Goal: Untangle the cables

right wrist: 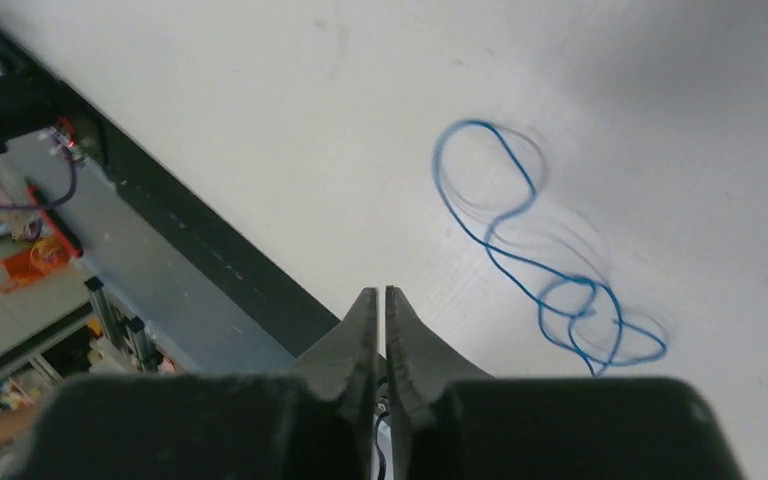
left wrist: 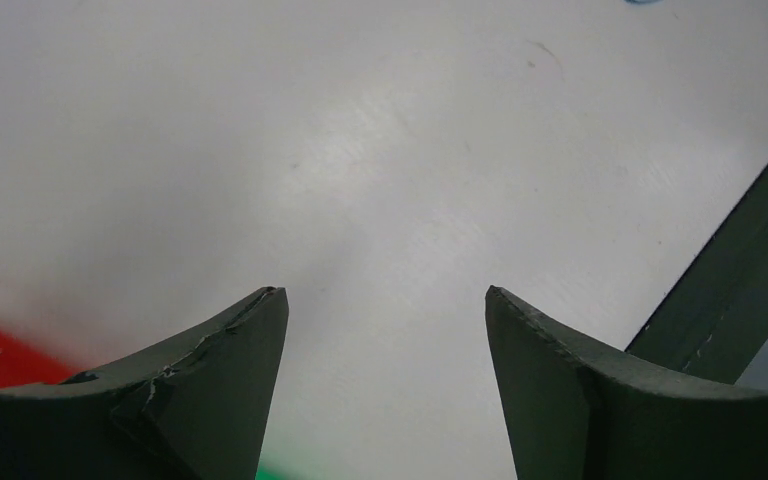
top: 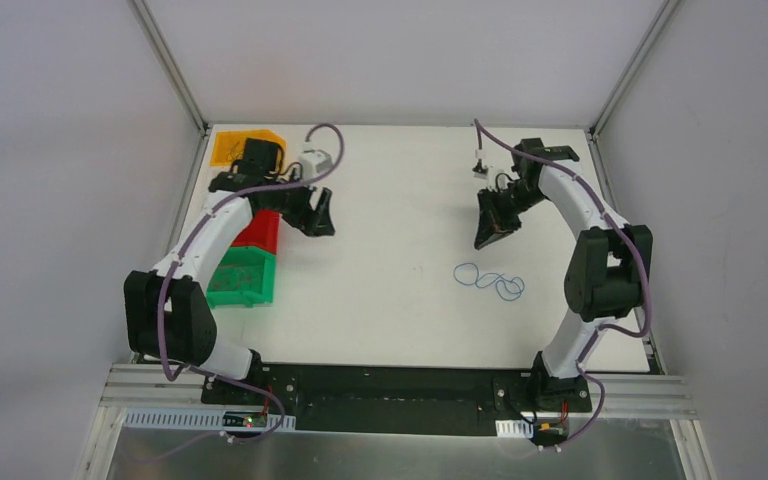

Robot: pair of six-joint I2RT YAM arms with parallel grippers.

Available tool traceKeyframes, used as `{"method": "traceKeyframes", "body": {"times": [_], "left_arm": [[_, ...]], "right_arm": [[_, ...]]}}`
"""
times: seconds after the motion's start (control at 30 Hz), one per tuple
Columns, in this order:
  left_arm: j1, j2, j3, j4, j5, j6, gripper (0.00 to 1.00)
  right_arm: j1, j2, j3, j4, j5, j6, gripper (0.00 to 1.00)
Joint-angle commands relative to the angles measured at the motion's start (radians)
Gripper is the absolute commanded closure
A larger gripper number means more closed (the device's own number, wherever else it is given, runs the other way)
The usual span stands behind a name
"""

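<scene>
A thin blue cable lies in loose curly loops on the white table, right of centre. It also shows in the right wrist view, flat on the table. A purple cable runs along each arm. My right gripper hangs above the table just behind the cable, jaws shut with nothing between them. My left gripper is at the far left, over the table beside the bins, jaws wide open and empty.
A red bin and a green bin stand at the left under my left arm. An orange bin is at the back left corner. The black front rail runs along the near edge.
</scene>
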Motion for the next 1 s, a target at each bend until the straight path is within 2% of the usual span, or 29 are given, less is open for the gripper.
{"method": "traceKeyframes", "body": {"times": [0.0, 0.1, 0.2, 0.23, 0.3, 0.37, 0.47, 0.6, 0.67, 0.77, 0.87, 0.97], "left_arm": [[-0.238, -0.031, -0.070, 0.148, -0.019, 0.076, 0.25], [-0.353, 0.041, -0.061, 0.241, -0.039, 0.067, 0.25], [-0.422, 0.118, -0.023, 0.312, -0.043, 0.039, 0.25], [-0.442, 0.142, -0.007, 0.328, -0.048, 0.035, 0.25], [-0.470, 0.175, 0.018, 0.356, -0.073, 0.032, 0.25], [-0.479, 0.194, 0.035, 0.379, -0.108, 0.018, 0.24], [-0.479, 0.200, 0.042, 0.391, -0.183, 0.015, 0.23], [-0.479, 0.189, 0.010, 0.409, -0.131, -0.009, 0.20], [-0.479, 0.206, 0.001, 0.437, -0.103, -0.104, 0.19], [-0.479, 0.257, 0.002, 0.472, -0.021, -0.273, 0.20], [-0.481, 0.304, -0.033, 0.586, 0.059, -0.460, 0.20], [-0.487, 0.365, -0.043, 0.689, 0.112, -0.588, 0.19]], "right_arm": [[-0.102, -0.006, -0.093, -0.132, 0.207, -0.139, 0.79], [-0.158, -0.020, -0.120, -0.148, 0.265, -0.141, 0.48], [-0.163, -0.050, -0.158, -0.117, 0.338, -0.118, 0.18], [-0.162, -0.048, -0.171, -0.107, 0.363, -0.105, 0.14], [-0.150, -0.017, -0.189, -0.096, 0.445, -0.069, 0.13], [-0.146, 0.024, -0.197, -0.096, 0.509, -0.038, 0.15], [-0.143, 0.066, -0.198, -0.096, 0.506, -0.011, 0.19], [-0.110, 0.148, -0.155, -0.080, 0.412, 0.031, 0.26], [-0.087, 0.199, -0.115, -0.082, 0.328, 0.055, 0.34], [-0.054, 0.276, -0.049, -0.086, 0.189, 0.108, 0.54], [-0.018, 0.334, -0.002, -0.072, 0.078, 0.158, 0.69], [0.022, 0.360, 0.006, -0.027, 0.021, 0.207, 0.74]]}}
